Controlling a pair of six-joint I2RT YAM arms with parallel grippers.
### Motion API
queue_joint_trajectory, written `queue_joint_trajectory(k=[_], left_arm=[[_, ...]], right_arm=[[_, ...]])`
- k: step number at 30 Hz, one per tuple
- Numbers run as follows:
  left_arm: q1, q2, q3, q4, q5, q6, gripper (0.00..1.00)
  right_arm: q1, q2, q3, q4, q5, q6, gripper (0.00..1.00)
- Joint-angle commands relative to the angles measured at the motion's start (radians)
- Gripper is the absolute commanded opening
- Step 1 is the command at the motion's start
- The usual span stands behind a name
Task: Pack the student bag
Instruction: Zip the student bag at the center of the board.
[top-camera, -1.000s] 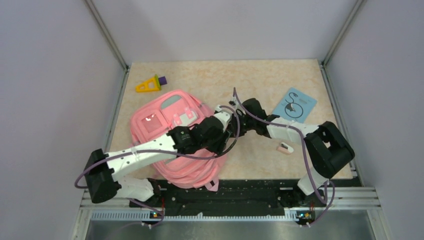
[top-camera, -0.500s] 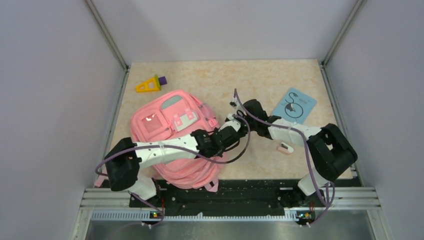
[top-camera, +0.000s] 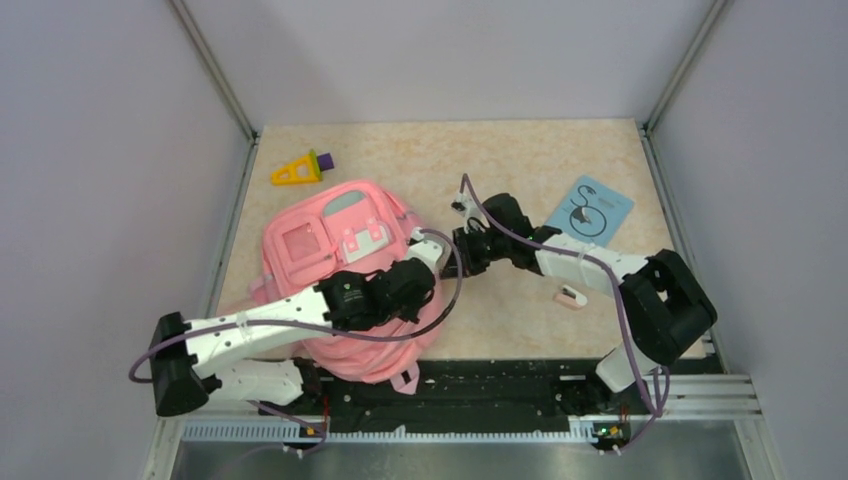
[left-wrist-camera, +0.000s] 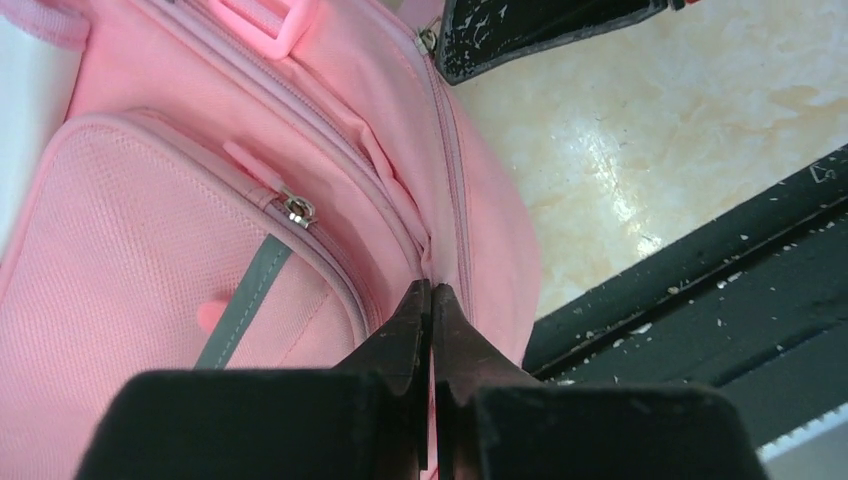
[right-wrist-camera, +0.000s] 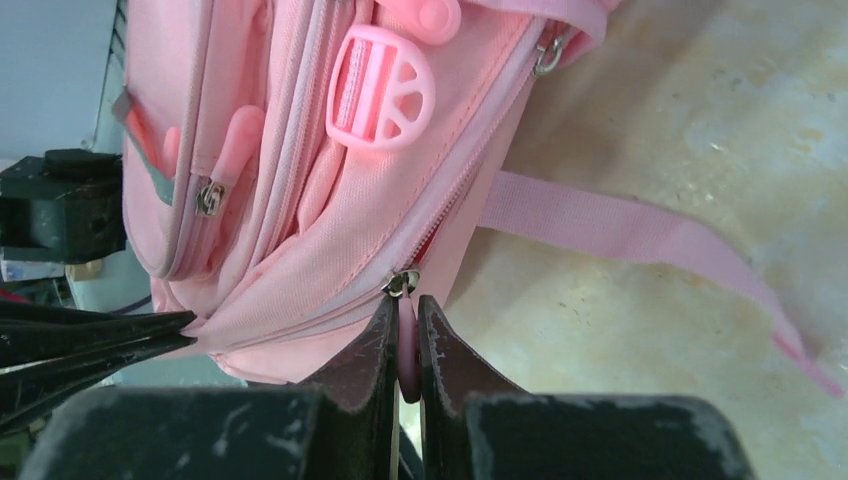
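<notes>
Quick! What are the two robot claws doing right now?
Left gripper: closed, pinching fabric of the student bag at a seam.
Right gripper: closed on the bag's pink zipper pull.

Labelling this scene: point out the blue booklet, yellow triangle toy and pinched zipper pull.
blue booklet (top-camera: 589, 210), top view, centre of cover.
yellow triangle toy (top-camera: 301, 168), top view, yellow frame.
zipper pull (right-wrist-camera: 408, 342), right wrist view, pink tab.

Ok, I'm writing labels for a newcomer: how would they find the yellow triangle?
Start at the student bag on the left of the table. Past it, toward the far left corner, lies the yellow triangle, the only yellow thing, with a purple block at one end.
</notes>
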Motion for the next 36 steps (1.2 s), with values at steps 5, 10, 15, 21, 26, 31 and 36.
queue_joint_trajectory(k=[5, 10, 15, 21, 26, 31, 36], left_arm=[[-0.001, -0.222, -0.025, -0.245, 0.092, -0.100, 0.00], [0.000, -0.325, -0.017, -0.270, 0.074, -0.131, 0.00], [0.002, -0.370, -0.015, -0.270, 0.073, -0.148, 0.00], [0.002, -0.370, -0.018, -0.245, 0.067, -0.151, 0.00], [0.008, -0.337, -0.035, -0.104, 0.071, -0.131, 0.00], [0.063, -0.204, -0.032, 0.145, 0.106, -0.081, 0.00], [0.164, -0.021, 0.031, 0.351, 0.183, -0.036, 0.00]], right_arm=[[-0.022, 0.064, 0.152, 0.023, 0.013, -0.058, 0.00], [-0.022, 0.146, 0.240, 0.026, 0.003, -0.075, 0.00], [-0.023, 0.242, 0.340, 0.028, 0.002, -0.085, 0.00], [-0.031, 0.312, 0.421, 0.030, 0.007, -0.085, 0.00], [-0.055, 0.310, 0.426, 0.028, 0.029, -0.081, 0.00], [-0.122, 0.235, 0.355, 0.051, 0.043, -0.034, 0.20], [-0.192, 0.086, 0.264, 0.005, 0.100, -0.062, 0.60]])
